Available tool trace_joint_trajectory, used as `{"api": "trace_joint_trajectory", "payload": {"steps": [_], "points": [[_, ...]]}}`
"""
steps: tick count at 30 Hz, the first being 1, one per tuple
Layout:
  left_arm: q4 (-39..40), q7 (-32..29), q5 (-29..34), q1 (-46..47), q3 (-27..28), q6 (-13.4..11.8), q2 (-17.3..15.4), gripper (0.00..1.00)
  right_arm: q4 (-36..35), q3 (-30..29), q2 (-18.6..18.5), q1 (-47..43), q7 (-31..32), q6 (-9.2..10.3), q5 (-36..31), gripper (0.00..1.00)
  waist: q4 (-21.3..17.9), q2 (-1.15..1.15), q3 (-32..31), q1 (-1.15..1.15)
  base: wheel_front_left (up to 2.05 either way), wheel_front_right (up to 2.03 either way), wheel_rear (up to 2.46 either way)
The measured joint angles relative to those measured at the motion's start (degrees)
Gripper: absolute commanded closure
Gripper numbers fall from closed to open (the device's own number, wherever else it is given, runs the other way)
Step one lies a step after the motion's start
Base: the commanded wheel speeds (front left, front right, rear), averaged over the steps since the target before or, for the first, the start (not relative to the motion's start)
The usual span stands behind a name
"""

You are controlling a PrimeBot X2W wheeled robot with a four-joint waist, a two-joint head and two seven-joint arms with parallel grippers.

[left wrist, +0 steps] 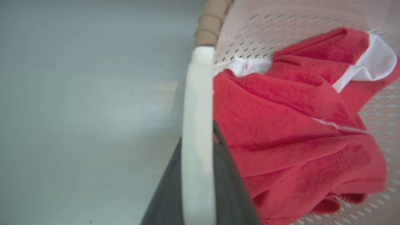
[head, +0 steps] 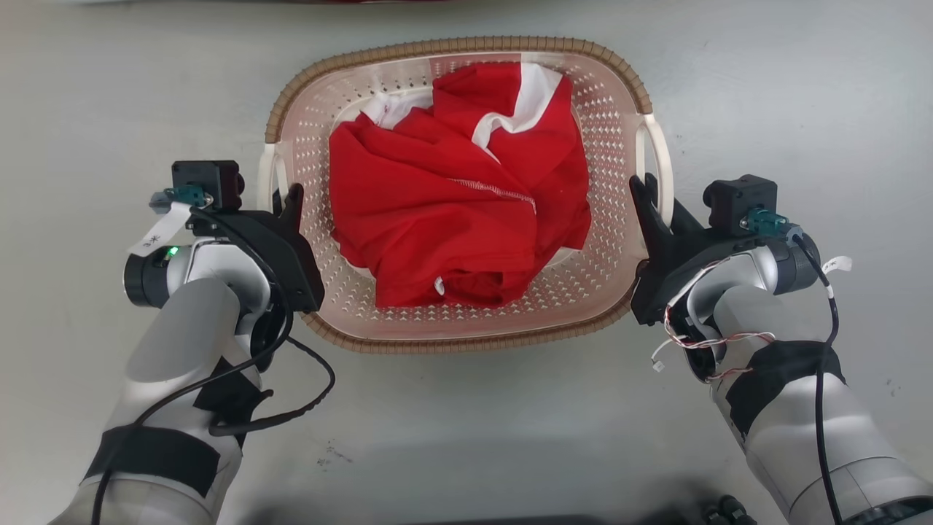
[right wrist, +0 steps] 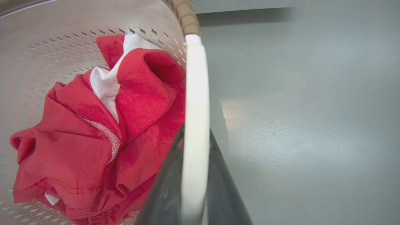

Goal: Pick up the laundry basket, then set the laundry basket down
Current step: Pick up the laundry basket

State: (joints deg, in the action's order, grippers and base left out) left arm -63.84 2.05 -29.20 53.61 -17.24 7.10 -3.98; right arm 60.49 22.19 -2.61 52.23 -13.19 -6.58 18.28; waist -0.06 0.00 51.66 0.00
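Observation:
The laundry basket [head: 605, 124] lies in the middle of the head view, pale pink with perforated walls and a brown woven rim. A crumpled red and white garment [head: 452, 211] is heaped inside it. My left gripper [head: 286, 200] is shut on the white left handle [head: 264, 175]; in the left wrist view that handle [left wrist: 197, 93] runs between the dark fingers of the gripper [left wrist: 198, 140]. My right gripper [head: 649, 197] is shut on the right handle [head: 660, 157], seen in the right wrist view as a white bar [right wrist: 195, 78] between the gripper's [right wrist: 195, 134] fingers. Whether the basket touches the floor I cannot tell.
Smooth grey floor [head: 802, 87] surrounds the basket on every side. A small dark object [head: 721, 510] sits at the bottom edge of the head view, near my right forearm. Loose cables hang from both wrists.

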Motion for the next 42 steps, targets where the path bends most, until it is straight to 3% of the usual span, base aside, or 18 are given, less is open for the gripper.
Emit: {"api": "trace_joint_trajectory", "payload": {"steps": [20,42], "points": [[-5.9,-0.6,-1.7,0.0,-0.9,0.5,2.2,1.0,7.5,-0.3,0.6,0.0,1.7,-0.85,3.0,1.0,0.1,0.0,-8.9,0.0,0.0,0.0,0.0],[-9.2,-10.1,-6.0,-6.3,-1.4,0.5,3.4,1.0,11.6,1.4,1.2,-5.2,11.2,-1.34,7.3,1.0,0.5,0.0,-25.2,-0.01,0.0,0.0,0.0]]}}
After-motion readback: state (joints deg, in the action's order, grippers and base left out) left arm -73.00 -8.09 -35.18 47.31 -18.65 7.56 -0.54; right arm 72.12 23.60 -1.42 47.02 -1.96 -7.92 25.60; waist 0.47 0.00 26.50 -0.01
